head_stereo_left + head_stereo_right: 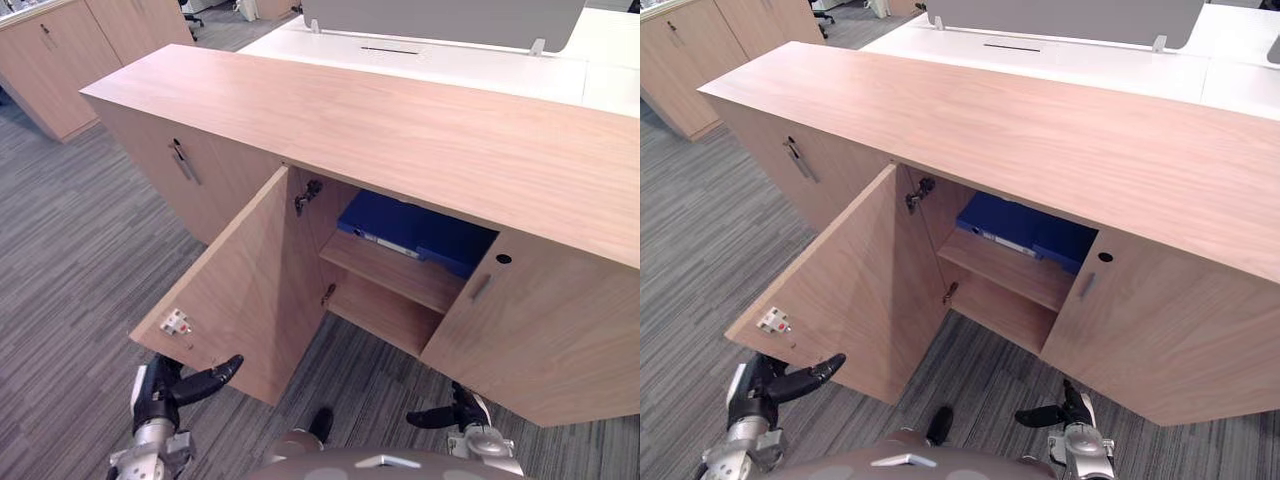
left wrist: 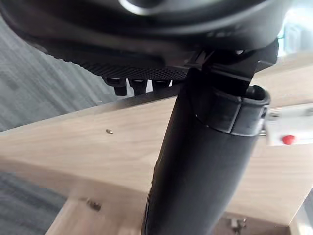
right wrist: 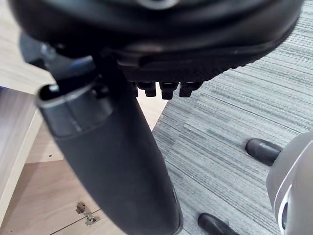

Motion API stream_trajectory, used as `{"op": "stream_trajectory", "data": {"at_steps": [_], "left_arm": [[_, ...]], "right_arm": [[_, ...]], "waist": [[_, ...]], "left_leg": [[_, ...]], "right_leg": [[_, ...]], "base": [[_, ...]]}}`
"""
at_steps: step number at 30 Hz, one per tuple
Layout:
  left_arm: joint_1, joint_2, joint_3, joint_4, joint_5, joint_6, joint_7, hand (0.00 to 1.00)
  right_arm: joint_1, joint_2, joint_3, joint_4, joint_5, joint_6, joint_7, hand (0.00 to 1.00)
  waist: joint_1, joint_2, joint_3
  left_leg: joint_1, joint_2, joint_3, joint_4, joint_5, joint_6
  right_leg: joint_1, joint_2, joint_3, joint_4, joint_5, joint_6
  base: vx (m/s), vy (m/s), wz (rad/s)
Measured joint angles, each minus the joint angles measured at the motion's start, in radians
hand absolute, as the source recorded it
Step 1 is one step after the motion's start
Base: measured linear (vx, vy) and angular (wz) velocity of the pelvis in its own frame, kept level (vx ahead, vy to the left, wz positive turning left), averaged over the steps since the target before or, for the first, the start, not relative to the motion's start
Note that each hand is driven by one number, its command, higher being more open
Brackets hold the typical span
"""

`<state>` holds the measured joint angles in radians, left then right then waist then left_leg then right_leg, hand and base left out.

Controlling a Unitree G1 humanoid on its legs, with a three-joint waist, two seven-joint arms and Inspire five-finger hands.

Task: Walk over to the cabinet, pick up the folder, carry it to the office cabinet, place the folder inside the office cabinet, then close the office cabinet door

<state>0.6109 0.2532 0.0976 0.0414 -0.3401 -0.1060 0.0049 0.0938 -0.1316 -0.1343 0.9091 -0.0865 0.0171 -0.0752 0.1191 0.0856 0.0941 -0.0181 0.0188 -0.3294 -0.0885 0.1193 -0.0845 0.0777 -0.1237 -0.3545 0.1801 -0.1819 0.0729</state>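
The blue folder (image 1: 415, 232) lay on the office cabinet's (image 1: 400, 120) upper shelf (image 1: 390, 270), the left hand (image 1: 185, 385) straight-fingered by the open door's (image 1: 250, 280) lower edge, the right hand (image 1: 455, 412) loose-fingered.

Head pair: high, tilted steeply down on the cabinet (image 1: 400, 130), its open door (image 1: 250, 290) and the carpet (image 1: 70, 250); both eyes share that scene, barely offset. Left wrist camera: tight along the left hand (image 2: 195, 166), facing the door's inner face and latch (image 1: 176, 322), also in the head views. Right wrist camera: tight along the right hand (image 3: 112, 161), facing carpet.
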Motion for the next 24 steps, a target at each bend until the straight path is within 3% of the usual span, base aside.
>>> {"op": "stream_trajectory", "data": {"at_steps": [6,10,12,18,24], "left_arm": [[0.011,0.038,-0.145,0.012,0.024,0.029,-0.061,1.00],[-0.037,0.040,-0.278,0.036,0.105,0.031,-0.115,1.00],[-0.086,0.022,-0.289,0.063,0.129,0.032,-0.123,1.00],[-0.296,-0.035,-0.286,0.178,0.241,0.046,-0.053,1.00],[-0.441,-0.100,-0.272,0.290,0.295,0.047,0.050,1.00]], "right_arm": [[-0.006,-0.003,0.027,-0.003,0.000,0.000,-0.001,1.00],[0.000,0.003,0.039,-0.009,0.000,0.001,-0.001,1.00],[0.006,0.008,0.039,-0.014,0.000,0.001,-0.001,1.00],[0.034,0.020,0.038,-0.036,0.000,0.003,-0.012,1.00],[0.044,0.020,0.033,-0.044,0.000,0.004,-0.040,1.00]], "waist": [[-0.013,0.003,-0.002],[-0.055,0.011,-0.011],[-0.074,0.013,-0.018],[-0.132,-0.003,-0.050],[-0.156,-0.009,-0.053]], "left_leg": [[-0.002,0.023,0.073,0.000,0.000,0.001],[-0.001,0.045,0.141,0.000,-0.011,-0.002],[-0.002,0.051,0.170,0.000,-0.014,-0.005],[0.011,0.083,0.263,0.000,-0.032,-0.013],[0.018,0.100,0.297,0.001,-0.044,-0.025]], "right_leg": [[-0.045,0.011,0.077,0.002,0.014,-0.002],[-0.081,0.037,0.168,-0.007,0.030,-0.004],[-0.097,0.050,0.204,-0.011,0.039,-0.007],[-0.111,0.084,0.285,-0.059,0.088,-0.023],[-0.096,0.103,0.310,-0.101,0.112,-0.043]], "base": [[-0.03,-0.013,-0.38],[-0.04,-0.002,-0.49],[-0.03,0.001,-0.54],[0.02,-0.004,-0.48],[0.07,-0.009,-0.18]]}}
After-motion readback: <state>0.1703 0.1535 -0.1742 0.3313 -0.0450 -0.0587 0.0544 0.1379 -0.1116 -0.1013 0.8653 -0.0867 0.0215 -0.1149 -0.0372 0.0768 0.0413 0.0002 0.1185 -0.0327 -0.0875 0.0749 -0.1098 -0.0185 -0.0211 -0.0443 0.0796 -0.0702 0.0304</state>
